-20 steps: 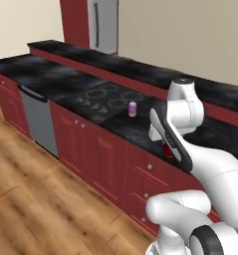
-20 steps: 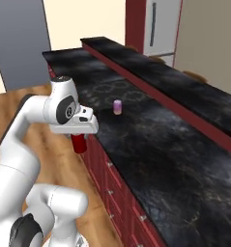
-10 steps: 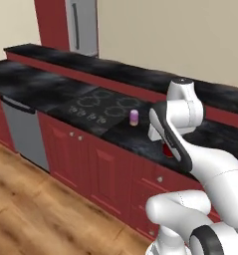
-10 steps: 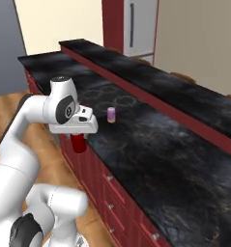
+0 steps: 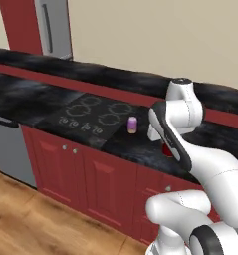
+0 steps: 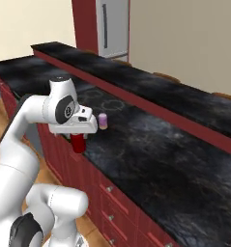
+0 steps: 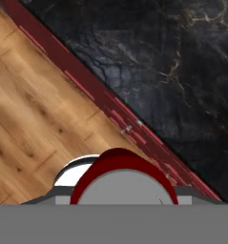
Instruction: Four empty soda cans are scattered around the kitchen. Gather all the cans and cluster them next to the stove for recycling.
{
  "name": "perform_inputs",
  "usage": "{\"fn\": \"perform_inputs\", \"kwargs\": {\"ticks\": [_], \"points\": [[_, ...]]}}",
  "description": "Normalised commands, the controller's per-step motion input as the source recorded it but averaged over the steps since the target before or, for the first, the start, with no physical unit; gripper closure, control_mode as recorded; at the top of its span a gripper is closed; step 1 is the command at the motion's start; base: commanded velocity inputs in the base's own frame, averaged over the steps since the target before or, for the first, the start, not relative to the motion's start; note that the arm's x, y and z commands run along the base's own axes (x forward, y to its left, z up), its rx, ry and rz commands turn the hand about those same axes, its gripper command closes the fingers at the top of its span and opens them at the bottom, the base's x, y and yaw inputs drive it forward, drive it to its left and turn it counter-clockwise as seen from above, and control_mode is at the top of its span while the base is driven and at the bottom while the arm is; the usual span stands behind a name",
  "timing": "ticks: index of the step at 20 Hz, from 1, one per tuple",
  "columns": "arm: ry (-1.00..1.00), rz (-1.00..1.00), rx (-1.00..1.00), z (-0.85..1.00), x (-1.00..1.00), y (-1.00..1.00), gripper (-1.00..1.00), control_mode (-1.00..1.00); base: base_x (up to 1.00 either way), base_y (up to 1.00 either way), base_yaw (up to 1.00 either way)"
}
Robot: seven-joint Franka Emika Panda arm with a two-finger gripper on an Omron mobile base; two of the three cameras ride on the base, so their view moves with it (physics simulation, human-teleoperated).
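While the tool hangs over the tabletop's near edge, above the wood floor, it pinches the red soda can. A purple can stands just right of the stove, beyond the tool. The base has driven closer to the stove than a second ago.

White arm — dark joints
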Motion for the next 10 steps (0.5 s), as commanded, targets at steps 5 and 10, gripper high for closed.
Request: {"fn": "perform_inputs", "kwargs": {"ticks": [5, 10], "points": [[0.00, 0.00, 0.00, 0.00, 0.00, 0.00, 1.00, 1.00, 0.43, 0.02, -0.31], [0.00, 0.00, 0.00, 0.00, 0.00, 0.00, 1.00, 1.00, 0.45, 0.15, -0.32]]}}
